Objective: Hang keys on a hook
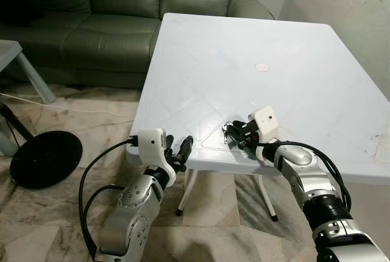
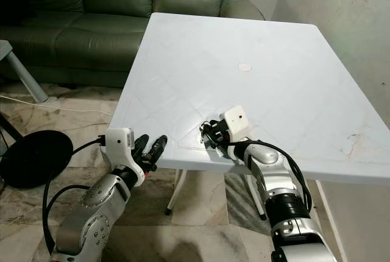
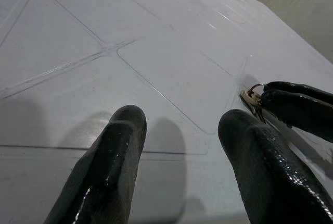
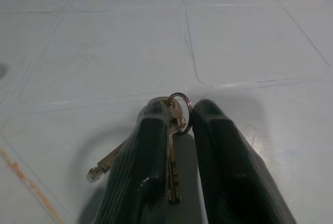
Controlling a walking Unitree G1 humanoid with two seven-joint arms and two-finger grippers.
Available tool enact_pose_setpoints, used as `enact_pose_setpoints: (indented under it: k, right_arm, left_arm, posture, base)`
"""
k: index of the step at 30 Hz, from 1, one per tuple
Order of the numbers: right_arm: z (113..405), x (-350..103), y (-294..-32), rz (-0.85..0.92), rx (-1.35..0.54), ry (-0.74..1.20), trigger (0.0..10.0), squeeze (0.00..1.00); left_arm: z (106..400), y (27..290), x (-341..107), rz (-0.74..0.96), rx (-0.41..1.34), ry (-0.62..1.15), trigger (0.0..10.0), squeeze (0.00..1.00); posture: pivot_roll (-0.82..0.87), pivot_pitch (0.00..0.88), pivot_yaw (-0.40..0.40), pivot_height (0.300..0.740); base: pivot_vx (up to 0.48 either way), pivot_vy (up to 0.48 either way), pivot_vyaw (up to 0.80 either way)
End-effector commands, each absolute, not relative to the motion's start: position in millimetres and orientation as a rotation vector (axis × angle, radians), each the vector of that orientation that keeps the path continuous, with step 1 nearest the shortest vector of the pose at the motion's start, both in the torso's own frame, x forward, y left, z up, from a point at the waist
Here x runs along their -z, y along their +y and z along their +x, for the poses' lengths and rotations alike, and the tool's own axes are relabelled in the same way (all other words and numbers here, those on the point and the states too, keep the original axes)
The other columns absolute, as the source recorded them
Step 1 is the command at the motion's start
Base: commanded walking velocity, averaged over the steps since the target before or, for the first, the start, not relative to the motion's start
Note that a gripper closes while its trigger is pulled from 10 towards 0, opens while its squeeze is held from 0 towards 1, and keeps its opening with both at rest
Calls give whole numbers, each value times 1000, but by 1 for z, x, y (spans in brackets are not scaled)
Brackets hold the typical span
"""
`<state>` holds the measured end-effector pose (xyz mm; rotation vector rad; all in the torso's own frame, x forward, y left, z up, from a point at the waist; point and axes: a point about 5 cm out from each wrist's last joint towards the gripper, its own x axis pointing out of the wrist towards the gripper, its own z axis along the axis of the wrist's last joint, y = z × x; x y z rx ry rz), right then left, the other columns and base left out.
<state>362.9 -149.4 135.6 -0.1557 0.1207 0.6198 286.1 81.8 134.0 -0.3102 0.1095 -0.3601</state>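
Observation:
A small bunch of brass keys (image 4: pixel 104 164) on a ring lies on the white table (image 1: pixel 244 42) near its front edge. My right gripper (image 4: pixel 179 112) rests low on the table with its two black fingers closed on the keys, the ring poking out between the tips. In the head view the keys (image 1: pixel 229 129) show as a bright, silvery cluster just ahead of that gripper (image 1: pixel 236 135). My left gripper (image 1: pixel 178 149) hovers open at the table's front left edge with nothing in it, a short way left of the keys (image 3: pixel 252 95).
A green leather sofa (image 1: pixel 122 6) stands behind the table. A black round base (image 1: pixel 46 158) with a cable lies on the tiled floor at left, beside a grey side table (image 1: pixel 9 52). A small white disc (image 1: pixel 261 67) sits mid-table. A wall (image 1: pixel 353 0) stands to the right.

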Motion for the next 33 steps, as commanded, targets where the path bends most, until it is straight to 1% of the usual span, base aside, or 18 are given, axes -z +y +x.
enact_pose_setpoints:
  k: [1, 10, 19, 33]
  right_arm:
    - [362, -135, -151, -170, -629, 132, 10000, 0]
    - [359, -134, -150, -173, -651, 136, 10000, 0]
    - [359, -137, -143, -161, -661, 99, 10000, 0]
    - [358, -135, -136, -173, -663, 98, 10000, 0]
  left_arm:
    - [284, 72, -134, -352, 374, 119, 10000, 0]
    - [283, 71, -134, -354, 374, 119, 10000, 0]
    - [283, 72, -134, -356, 371, 120, 10000, 0]
    - [282, 71, -134, -360, 368, 121, 10000, 0]
  posture:
    - [74, 169, -66, 740]
    - [75, 171, -69, 740]
    - [78, 170, -68, 740]
    - [81, 177, -70, 740]
  base:
    - [0, 0, 0]
    - [0, 0, 0]
    - [0, 0, 0]
    - [0, 0, 0]
